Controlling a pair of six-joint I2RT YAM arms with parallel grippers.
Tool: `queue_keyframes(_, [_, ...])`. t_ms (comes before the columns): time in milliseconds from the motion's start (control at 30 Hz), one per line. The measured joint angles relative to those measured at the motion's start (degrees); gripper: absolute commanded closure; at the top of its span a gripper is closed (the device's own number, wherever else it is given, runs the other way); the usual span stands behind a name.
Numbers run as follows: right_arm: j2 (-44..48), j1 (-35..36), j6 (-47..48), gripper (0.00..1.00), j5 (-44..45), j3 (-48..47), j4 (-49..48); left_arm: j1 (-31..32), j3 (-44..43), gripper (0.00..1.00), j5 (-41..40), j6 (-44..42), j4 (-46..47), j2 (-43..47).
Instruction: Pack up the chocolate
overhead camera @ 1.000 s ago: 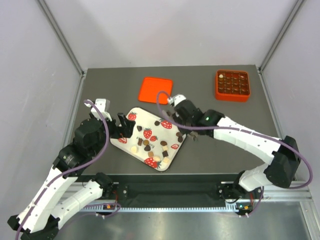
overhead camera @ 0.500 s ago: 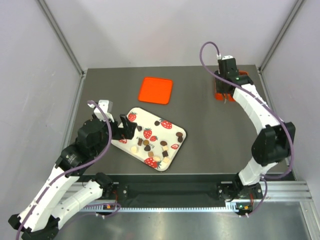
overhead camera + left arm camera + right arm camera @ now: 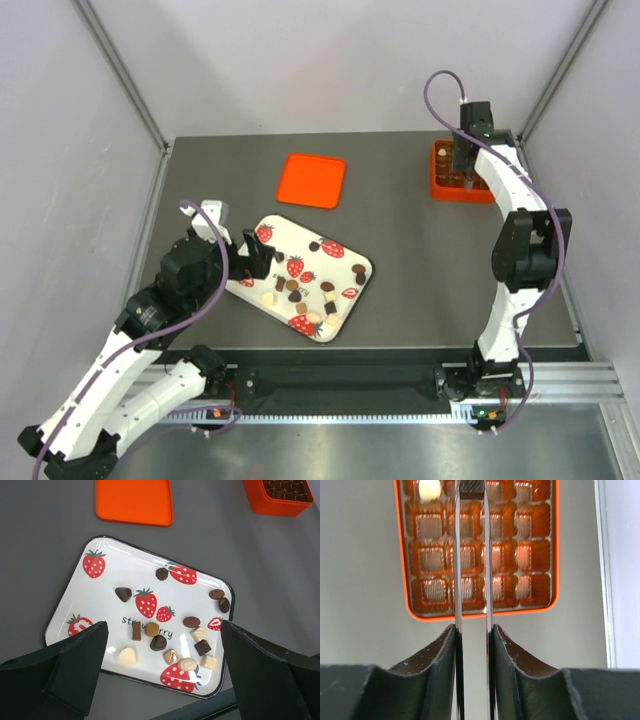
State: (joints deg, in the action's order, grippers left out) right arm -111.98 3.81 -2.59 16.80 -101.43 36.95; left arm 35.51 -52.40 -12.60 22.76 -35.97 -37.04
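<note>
So the big change from a second before: the right arm had been reaching low over the 3 o'clock edge of the tray (image 3: 105, 605), and by this moment it had swung all the way to the orange box (image 3: 440, 192) at about 1 o'clock on the table (image 3: 420, 280). Half a second before, it was only at the box's near-left edge. The left arm had barely budged.

Pose-wise, the right arm stood tall along the right side, elbow up and forearm stretched toward the back. Its right gripper (image 3: 471, 495) pointed down over the box. The two thin fingers were pinched on a dark piece (image 3: 471, 489) of chocolate, held above the far rows of cups. One white piece (image 3: 429, 487) already sat in a cup at about 11 o'clock in the wrist view, and the near rows looked bare.

The left arm was folded at 8 o'clock, and its left gripper (image 3: 163, 625) hovered over the tray's near-left side with the jaws spread wide, gripping nothing.

The rest of the chocolates (image 3: 158, 642) were scattered on the tray, mostly toward its 5 o'clock end. The orange lid (image 3: 312, 180) lay flat at the tray's 12 o'clock, not touching it.
</note>
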Motion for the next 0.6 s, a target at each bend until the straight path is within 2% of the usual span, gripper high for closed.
queue_keyframes(367, [-6.25, -1.38, 0.09, 0.65, -2.08, -4.87, -0.57, 0.0, 0.55, 0.01, -0.37, -0.42, 0.79, -2.43])
queue_keyframes(467, [-7.48, -1.38, 0.09, 0.59, -2.32, -4.87, -0.48, 0.0, 0.55, 0.01, -0.39, -0.42, 1.36, -3.08])
queue_keyframes(600, [-7.69, -1.38, 0.17, 0.57, -2.27, -5.01, -0.44, 0.0, 0.55, 0.01, -0.35, -0.42, 1.84, -3.39])
